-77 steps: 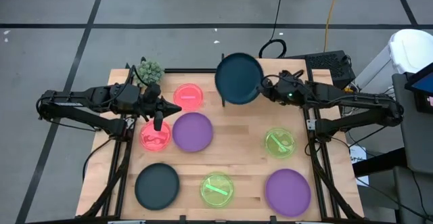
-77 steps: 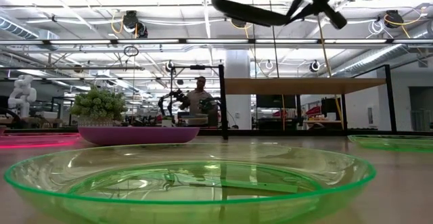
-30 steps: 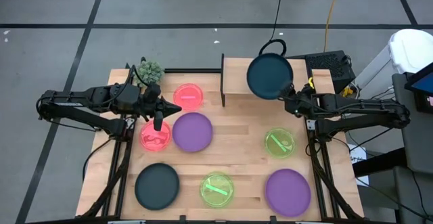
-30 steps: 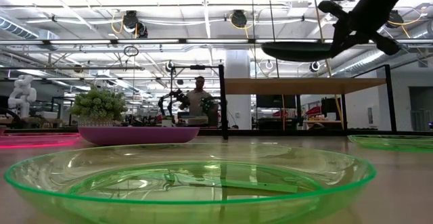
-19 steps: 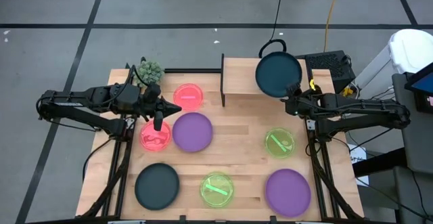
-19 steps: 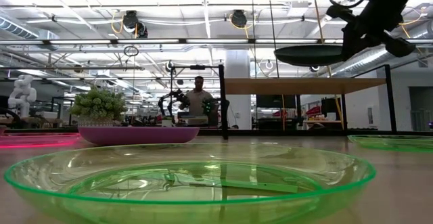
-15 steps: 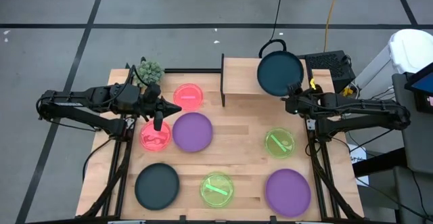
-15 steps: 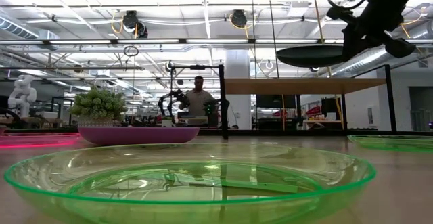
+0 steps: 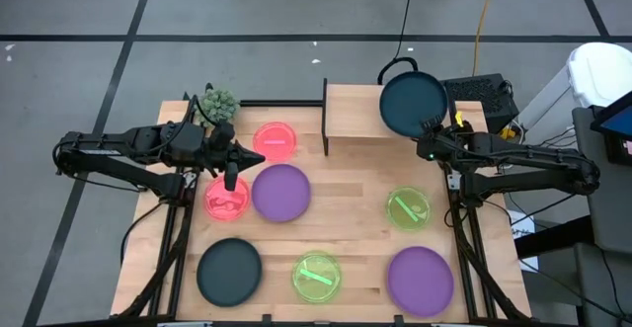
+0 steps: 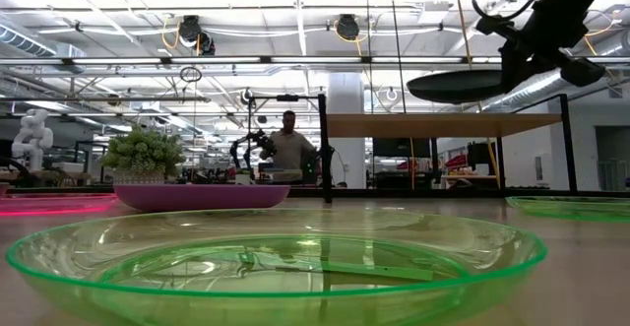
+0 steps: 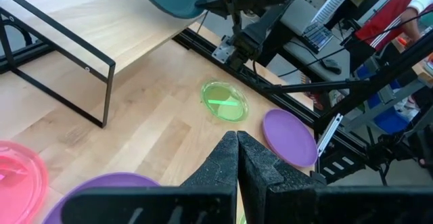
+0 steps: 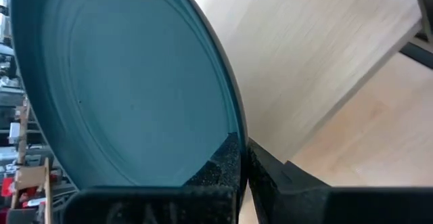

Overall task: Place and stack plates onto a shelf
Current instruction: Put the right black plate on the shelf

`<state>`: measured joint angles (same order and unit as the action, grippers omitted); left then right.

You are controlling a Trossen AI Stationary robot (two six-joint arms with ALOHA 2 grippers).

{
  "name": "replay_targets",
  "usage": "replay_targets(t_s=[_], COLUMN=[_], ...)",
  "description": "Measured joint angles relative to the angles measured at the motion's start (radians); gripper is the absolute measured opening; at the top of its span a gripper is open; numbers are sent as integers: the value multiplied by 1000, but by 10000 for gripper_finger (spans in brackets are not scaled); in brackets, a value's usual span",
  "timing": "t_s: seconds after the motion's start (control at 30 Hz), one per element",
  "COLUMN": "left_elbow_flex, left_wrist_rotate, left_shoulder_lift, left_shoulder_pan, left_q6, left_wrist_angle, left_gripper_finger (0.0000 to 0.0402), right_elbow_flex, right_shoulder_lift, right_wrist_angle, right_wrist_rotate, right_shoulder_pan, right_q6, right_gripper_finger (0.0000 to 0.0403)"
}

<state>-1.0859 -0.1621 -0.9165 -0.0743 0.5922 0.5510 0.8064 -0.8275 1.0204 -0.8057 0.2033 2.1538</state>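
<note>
Right now my right gripper pinches the rim of a big dark teal plate. I hold the plate in the air above the right end of the shelf, and it sits almost flat. The low view shows a gap between the plate and the shelf top, so it is not down yet.

To do this well, I think I should lower it slowly and keep it level. Part of the plate seems to stick out past the shelf's back right corner, so I should pull it in a bit before I let go, or it could tip off.

My left gripper waits with its fingers closed on nothing, over a pink plate near the table's left edge.
</note>
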Motion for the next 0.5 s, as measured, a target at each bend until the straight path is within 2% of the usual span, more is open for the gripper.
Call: replay_targets(t_s=[0.5], left_elbow_flex=[0], left_wrist_rotate=[-23], left_shoulder_lift=[0], left_shoulder_pan=[0], left_q6=[-4], left_wrist_angle=[0], left_gripper_finger=[1], right_elbow_flex=[-5], right_shoulder_lift=[0], right_wrist_angle=[8], right_wrist_rotate=[5], right_shoulder_pan=[15], right_q6=[4], right_gripper_finger=[3])
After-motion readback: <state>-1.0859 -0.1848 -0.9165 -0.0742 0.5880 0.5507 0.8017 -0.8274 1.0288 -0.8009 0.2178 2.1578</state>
